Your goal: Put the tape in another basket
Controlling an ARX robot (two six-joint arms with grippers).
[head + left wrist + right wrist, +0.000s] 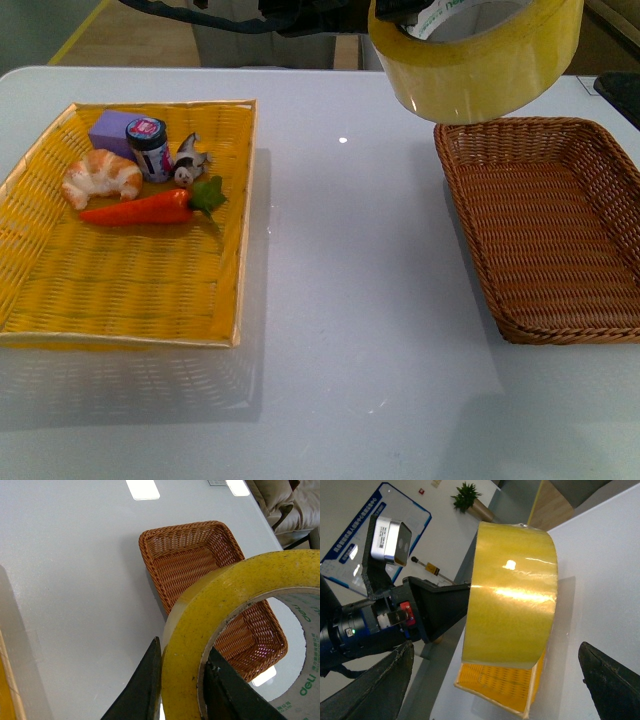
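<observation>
Yellowish tape [200, 625], core [306, 677] printed "deli", clamped in left pincer [183, 649] over basket's [182, 530] far-left corner; right pincer [496, 649] released.

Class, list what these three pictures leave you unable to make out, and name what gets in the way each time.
Front view: the left gripper is cut off by the top edge above the tape.
Left wrist view: the tape hides part of the basket floor.
Front view: the jar label is too small to read.
Right wrist view: the tape covers most of the yellow basket.
</observation>
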